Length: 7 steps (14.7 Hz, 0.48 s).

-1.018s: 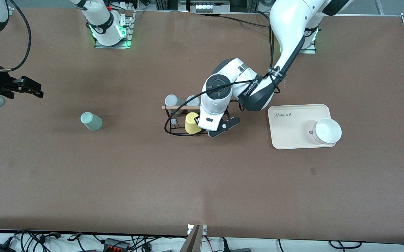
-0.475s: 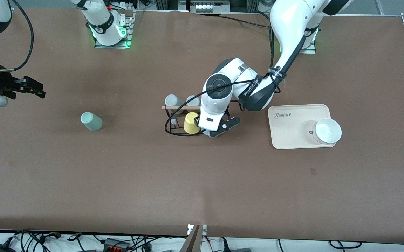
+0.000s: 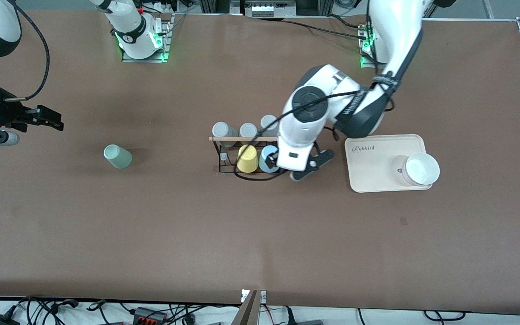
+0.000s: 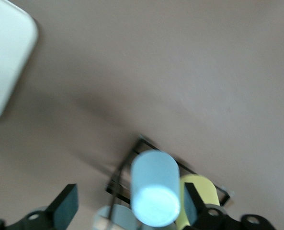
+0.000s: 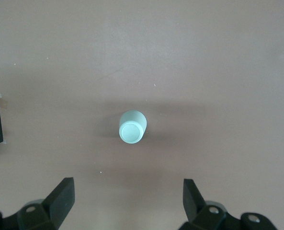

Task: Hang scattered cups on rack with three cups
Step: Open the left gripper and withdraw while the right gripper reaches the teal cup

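Blue cup [image 3: 267,159] sits on rack [image 3: 223,169]; left gripper [image 4: 132,211] spread above it.

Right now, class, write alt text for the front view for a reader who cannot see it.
The left gripper, fingers open, hangs beside a light blue cup now on the black wire rack, next to a yellow cup and three grey cups. A mint green cup stands alone toward the right arm's end, where the right gripper waits open.
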Available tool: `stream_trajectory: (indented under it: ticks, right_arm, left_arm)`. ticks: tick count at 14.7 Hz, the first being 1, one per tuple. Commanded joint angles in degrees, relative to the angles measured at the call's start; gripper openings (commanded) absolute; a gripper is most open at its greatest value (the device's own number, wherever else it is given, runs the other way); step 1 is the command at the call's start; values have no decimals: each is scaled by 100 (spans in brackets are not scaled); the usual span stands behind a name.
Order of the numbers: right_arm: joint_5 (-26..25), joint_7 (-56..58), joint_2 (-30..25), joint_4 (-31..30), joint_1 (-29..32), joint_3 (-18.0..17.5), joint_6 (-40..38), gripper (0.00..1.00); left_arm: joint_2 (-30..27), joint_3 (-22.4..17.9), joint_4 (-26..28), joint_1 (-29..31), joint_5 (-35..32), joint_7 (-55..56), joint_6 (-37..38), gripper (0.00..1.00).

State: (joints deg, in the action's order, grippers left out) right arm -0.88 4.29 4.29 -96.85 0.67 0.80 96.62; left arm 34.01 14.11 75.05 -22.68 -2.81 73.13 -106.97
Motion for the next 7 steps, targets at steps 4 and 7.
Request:
stream_trajectory:
  ticks: [4,7]
  right_arm:
    - [-9,2,572,166,64,-36,-30,100]
    - [-35,-86,958,131,12,-36,206,100]
  left_arm:
    - [-1166,65,843,1150,-167,-1307,317,100]
    - [-1773,74,1300,1598,-167,-1968,352,100]
